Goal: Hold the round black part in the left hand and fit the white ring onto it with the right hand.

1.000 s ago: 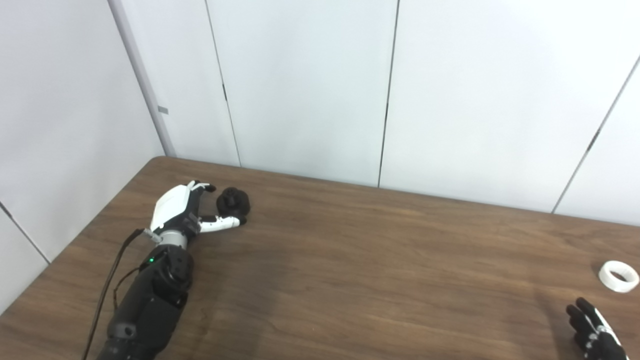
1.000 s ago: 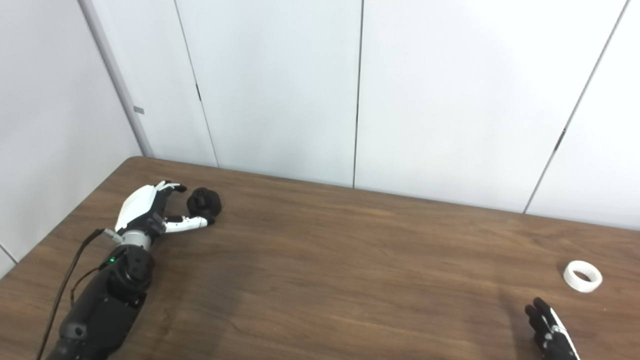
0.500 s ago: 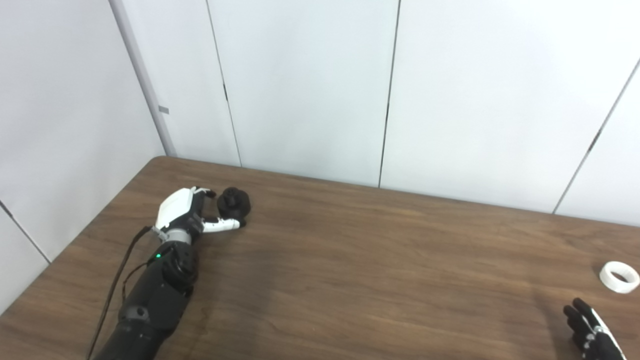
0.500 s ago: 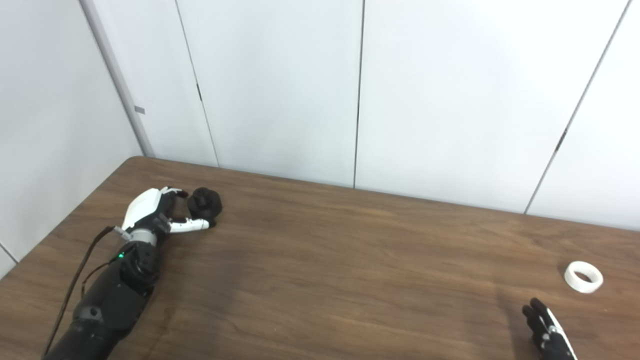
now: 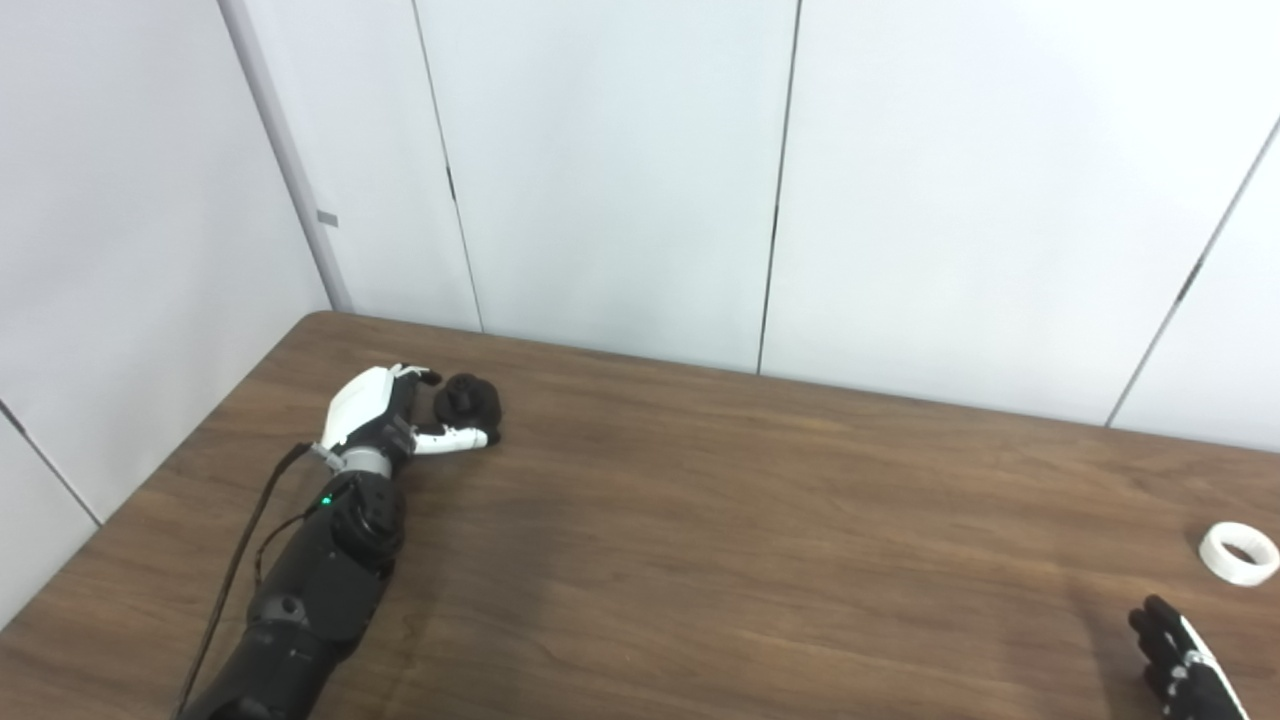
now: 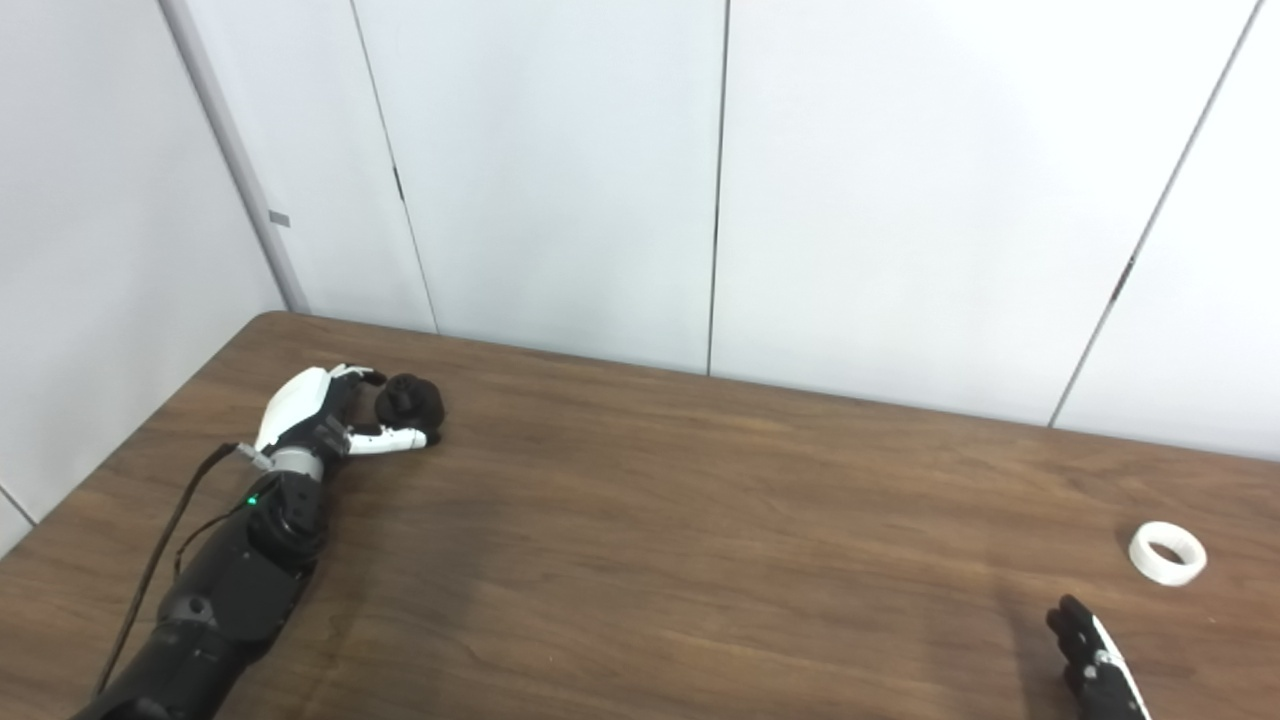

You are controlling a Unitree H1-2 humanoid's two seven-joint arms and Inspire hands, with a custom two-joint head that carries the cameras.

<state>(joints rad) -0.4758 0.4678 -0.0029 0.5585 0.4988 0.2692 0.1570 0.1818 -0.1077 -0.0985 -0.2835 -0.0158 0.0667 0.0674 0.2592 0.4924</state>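
Note:
The round black part [image 5: 470, 400] rests on the brown table [image 5: 700, 540] at the far left. My left hand [image 5: 385, 415] lies beside it, white-backed. The black fingertips [image 5: 425, 377] reach its left side and the white thumb [image 5: 455, 438] stretches along its near side. The part sits between them on the table, and the hand is open around it, not clamped. The white ring [image 5: 1238, 553] lies flat at the far right. My right hand [image 5: 1180, 670] is below the ring at the bottom right corner, apart from it, fingers close together and empty, partly cut off by the picture's edge.
White wall panels [image 5: 620, 170] stand close behind the table's far edge. A black cable [image 5: 235, 570] runs along my left forearm. The table's left edge runs diagonally just left of my left arm.
My left arm has reached a little farther, bringing the hand closer around the black part, thumb now against its near side. The right hand has stayed about where it was. Part and ring stayed put.

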